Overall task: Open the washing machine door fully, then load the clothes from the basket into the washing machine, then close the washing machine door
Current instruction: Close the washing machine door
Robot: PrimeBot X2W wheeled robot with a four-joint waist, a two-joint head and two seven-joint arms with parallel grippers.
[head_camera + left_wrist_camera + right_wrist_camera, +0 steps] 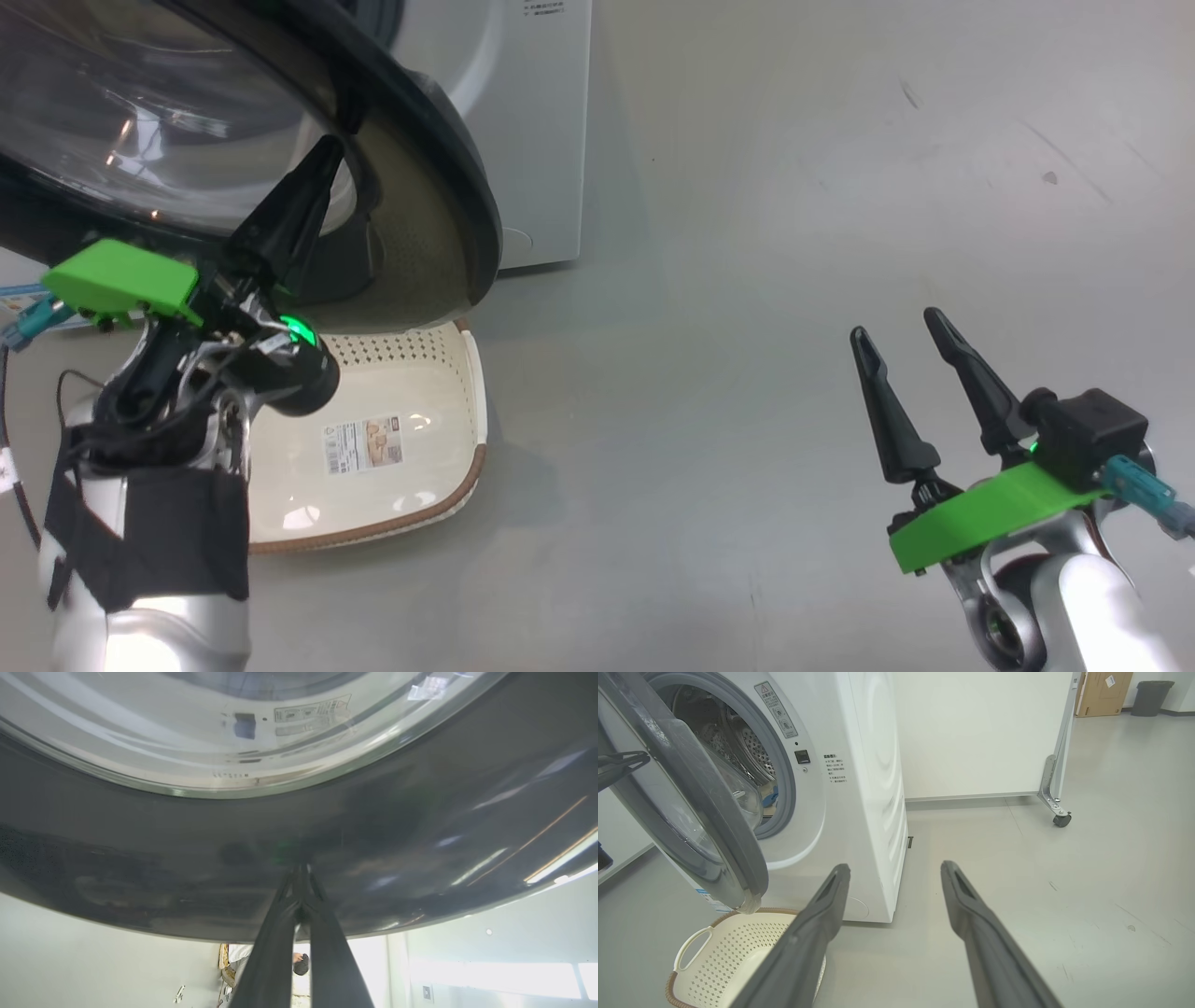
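**Grey floor [747,233], washing machine door [448,187] ajar**

Right gripper [894,322] over floor, fingers wide, holding nothing. Basket [392,350] beneath door's lower edge. Left gripper [329,149] pinched together, tips touching door's glossy black ring. Washing machine [541,140] behind.

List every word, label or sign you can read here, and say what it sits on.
Nothing reads clearly.
Too small: label sticker on the basket bottom.
Too small: warning sticker, red triangle, on the washing machine front.
Blurred: printed lines below that sticker.
Blurred: faint label in the washing machine door glass.
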